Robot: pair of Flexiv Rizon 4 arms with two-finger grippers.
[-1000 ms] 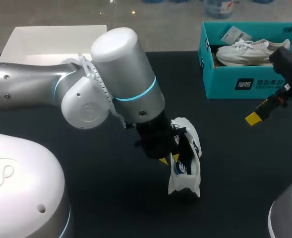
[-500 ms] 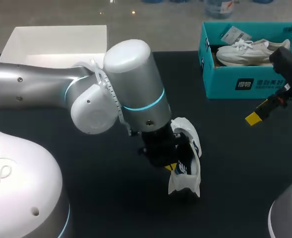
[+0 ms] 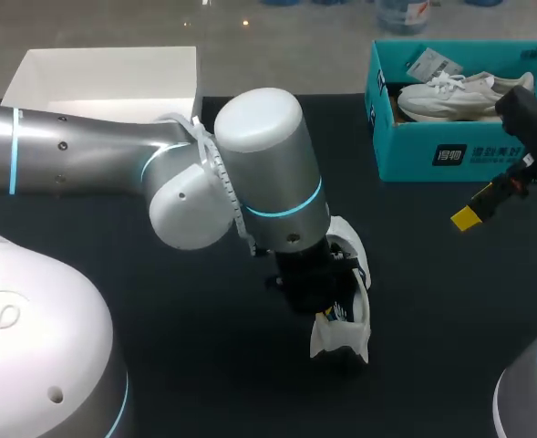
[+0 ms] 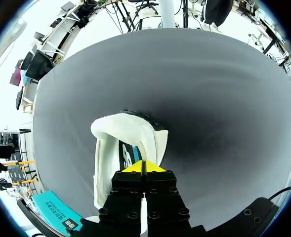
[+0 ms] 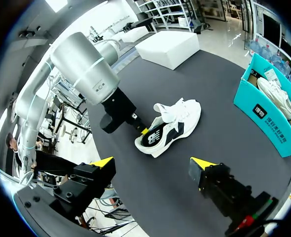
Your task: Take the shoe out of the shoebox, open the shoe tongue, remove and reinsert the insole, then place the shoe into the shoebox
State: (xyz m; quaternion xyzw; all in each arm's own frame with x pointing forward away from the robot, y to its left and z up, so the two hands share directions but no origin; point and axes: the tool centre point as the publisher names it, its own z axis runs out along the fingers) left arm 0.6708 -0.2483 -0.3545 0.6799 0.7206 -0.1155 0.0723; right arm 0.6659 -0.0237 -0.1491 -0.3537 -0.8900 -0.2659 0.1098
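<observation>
Left arm [image 3: 113,155] swung farther over shoe [image 3: 345,333], left hand [image 4: 144,167] tips together, right hand [image 5: 152,163] spread, black table [image 3: 432,319]

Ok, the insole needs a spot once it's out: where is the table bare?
Bare table lies between the shoe and the teal box, and again between the white box and teal box. It is crowded at the shoe, where the left tool sits.

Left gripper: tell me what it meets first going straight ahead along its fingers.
The white shoe: the left gripper, tips shut, sits at its opening, so probably the shoe's inside, though depth is unclear.
</observation>
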